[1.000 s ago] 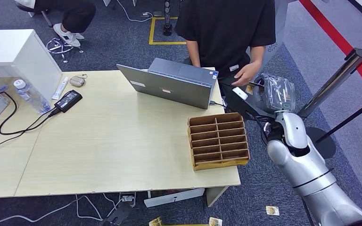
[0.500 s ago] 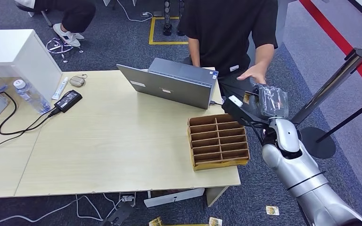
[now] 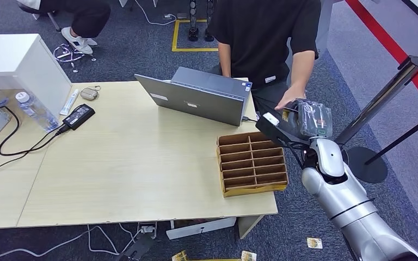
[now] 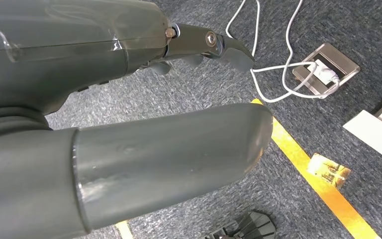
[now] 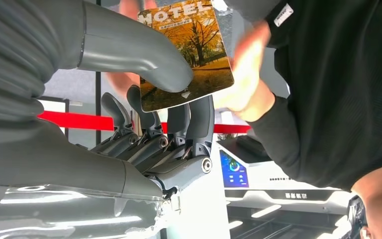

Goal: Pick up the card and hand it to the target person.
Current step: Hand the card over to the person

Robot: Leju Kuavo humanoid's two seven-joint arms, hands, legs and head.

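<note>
The card [image 5: 189, 55], printed with an autumn tree photo and the word HOTEL, is pinched between the thumb [image 5: 129, 45] and the dark fingers [image 5: 199, 119] of my right hand [image 5: 164, 99]. In the head view that right hand [image 3: 281, 126] is raised past the table's right end, toward a person in a black shirt [image 3: 266, 32]. The person's hand [image 3: 289, 100] reaches down to the card [image 3: 286, 115], and its fingers [image 5: 243, 74] lie at the card's far edge. My left hand [image 4: 129, 99] hangs over the carpet with nothing in it, thumb apart from the fingers.
A cardboard slotted box [image 3: 252, 162] sits on the table [image 3: 130, 163] near my right arm, behind it an open laptop [image 3: 201, 98]. A slanted stanchion post [image 3: 386, 92] stands to the right. Loose cards lie on the floor [image 3: 314, 243], and one lies by yellow tape [image 4: 328, 169].
The person's hand has moved from close by onto the card. My right hand has drawn slightly back and lower, still holding the card.
</note>
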